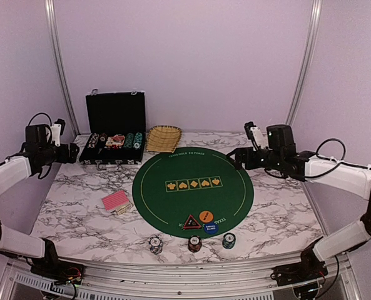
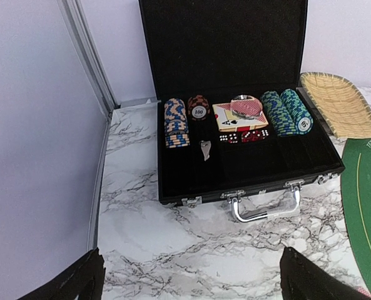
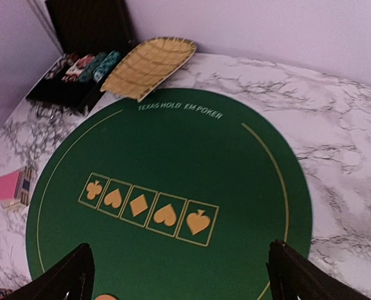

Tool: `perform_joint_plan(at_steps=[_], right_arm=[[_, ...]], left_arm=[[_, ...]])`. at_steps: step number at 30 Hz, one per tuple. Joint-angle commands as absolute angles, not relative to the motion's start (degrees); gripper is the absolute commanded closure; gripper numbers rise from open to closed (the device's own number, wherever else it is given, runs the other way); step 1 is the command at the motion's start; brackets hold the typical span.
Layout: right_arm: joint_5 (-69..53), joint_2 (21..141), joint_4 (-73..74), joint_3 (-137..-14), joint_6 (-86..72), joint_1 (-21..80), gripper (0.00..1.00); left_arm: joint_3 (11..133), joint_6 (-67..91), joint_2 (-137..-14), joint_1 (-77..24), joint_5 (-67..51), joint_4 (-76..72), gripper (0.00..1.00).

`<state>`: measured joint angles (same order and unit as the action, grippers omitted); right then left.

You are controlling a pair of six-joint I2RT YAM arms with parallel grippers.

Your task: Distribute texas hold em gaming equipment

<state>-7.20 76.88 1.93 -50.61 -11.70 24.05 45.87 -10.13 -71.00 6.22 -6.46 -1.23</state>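
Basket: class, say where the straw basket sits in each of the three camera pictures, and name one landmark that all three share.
Top external: the basket is at the back, centre, just beyond the green mat.
Left wrist: basket at the right edge, upper half.
Right wrist: basket at the top, left of centre, by the mat's far rim.
Shared landmark: the open black case, just left of the basket in every view.
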Motion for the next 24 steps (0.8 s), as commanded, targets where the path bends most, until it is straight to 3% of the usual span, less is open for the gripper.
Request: perform_joint_plan(at_steps=[1,10,24], right_arm=[[-4.17,79.97,12.43,-54.11,-7.97,36.14,0.08],[-2.92,86.65,20.95,-55.44,-5.38,52.07,0.21],[-4.5,96.8,28.3,-64.72,-2.64,54.92,0.4]], left_arm=[[47.34,-11.87,-67.88,7.84,-7.54,10.18,0.01],[48.4,-14.37,-63.97,8.09,-10.17,16.05,0.01],[49.26,-13.54,-63.33,8.11,-14.02,18.31,0.01]])
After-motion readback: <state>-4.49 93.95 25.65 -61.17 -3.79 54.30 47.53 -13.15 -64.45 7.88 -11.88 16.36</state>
